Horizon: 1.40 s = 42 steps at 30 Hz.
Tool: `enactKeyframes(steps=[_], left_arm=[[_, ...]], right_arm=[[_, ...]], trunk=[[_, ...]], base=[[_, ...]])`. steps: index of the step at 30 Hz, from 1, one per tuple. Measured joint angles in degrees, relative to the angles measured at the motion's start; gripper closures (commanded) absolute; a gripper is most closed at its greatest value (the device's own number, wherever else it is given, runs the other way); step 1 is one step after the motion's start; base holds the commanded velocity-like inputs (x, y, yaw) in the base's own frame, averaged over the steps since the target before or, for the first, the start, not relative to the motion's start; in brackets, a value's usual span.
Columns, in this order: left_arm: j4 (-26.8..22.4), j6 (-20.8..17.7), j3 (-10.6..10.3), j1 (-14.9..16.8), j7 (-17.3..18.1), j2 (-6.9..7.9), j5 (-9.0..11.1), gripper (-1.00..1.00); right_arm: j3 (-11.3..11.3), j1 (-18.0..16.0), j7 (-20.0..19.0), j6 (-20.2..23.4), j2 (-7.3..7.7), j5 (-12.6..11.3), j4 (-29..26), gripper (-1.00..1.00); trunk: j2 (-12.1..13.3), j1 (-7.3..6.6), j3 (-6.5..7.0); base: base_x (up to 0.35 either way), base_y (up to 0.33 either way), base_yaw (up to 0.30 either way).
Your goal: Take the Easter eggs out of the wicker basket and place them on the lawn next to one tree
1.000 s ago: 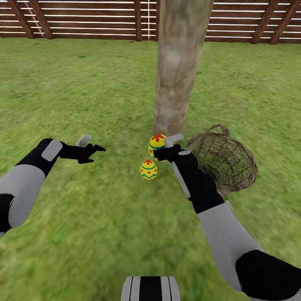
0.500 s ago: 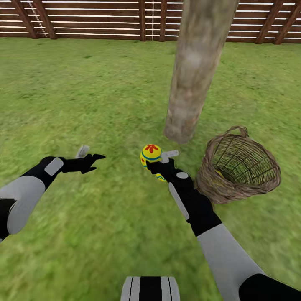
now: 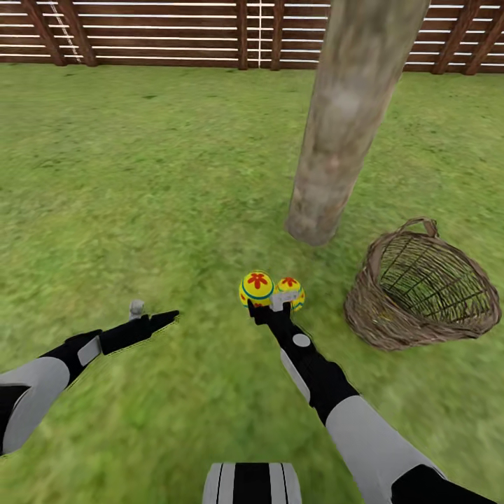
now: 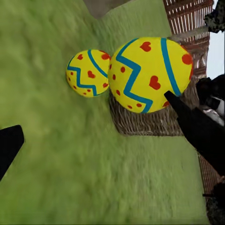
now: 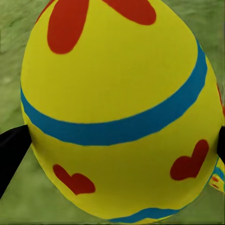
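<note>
My right gripper (image 3: 269, 304) is shut on a yellow Easter egg (image 3: 257, 288) with a red flower on top, a blue band and red hearts (image 5: 122, 112), held low over the lawn (image 3: 140, 175). A second egg (image 3: 290, 292) lies on the grass just to its right, and both show in the left wrist view (image 4: 89, 72) (image 4: 150, 75). The tree trunk (image 3: 336, 140) rises just beyond them. The wicker basket (image 3: 427, 287) lies tilted to the right of the tree. My left gripper (image 3: 150, 316) hangs open and empty at the left.
A brown slatted wooden fence (image 3: 175, 35) closes the far edge of the grass. Open lawn stretches to the left and front. The robot's base (image 3: 252, 483) shows at the lower edge of the head view.
The head view has shifted, so tree and basket sit further right. My right gripper brought its egg down beside the egg on the grass. My left arm has drawn back and lower.
</note>
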<state>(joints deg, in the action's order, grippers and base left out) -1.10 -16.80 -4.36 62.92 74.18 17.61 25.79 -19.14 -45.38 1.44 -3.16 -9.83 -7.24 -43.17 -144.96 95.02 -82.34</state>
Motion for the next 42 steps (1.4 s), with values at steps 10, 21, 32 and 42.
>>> enactKeyframes(steps=[10,21,32,42], left_arm=[[0.0,0.0,0.0,-0.1,0.5,0.05,0.0,-1.00],[0.0,0.1,0.1,-0.1,0.8,0.65,0.3,-1.00],[0.0,-0.3,0.1,-0.1,1.0,2.22,0.2,-1.00],[0.0,-0.3,0.0,-0.1,1.1,2.10,0.2,-1.00]], right_arm=[[0.1,1.0,0.2,-0.5,0.09,0.2,0.3,1.00],[0.3,1.0,0.5,-0.5,0.05,0.2,5.0,1.00],[0.4,1.0,0.4,-6.2,0.30,0.2,4.5,1.00],[0.4,1.0,0.4,-6.4,0.30,0.4,4.6,1.00]], trunk=[[0.0,-0.01,0.00],[0.0,-0.01,0.00],[0.0,0.02,0.00],[-0.1,0.26,-1.99]], base=[[0.266,0.162,0.000],[0.110,0.020,0.000],[0.072,0.031,0.000],[0.000,0.000,0.000]])
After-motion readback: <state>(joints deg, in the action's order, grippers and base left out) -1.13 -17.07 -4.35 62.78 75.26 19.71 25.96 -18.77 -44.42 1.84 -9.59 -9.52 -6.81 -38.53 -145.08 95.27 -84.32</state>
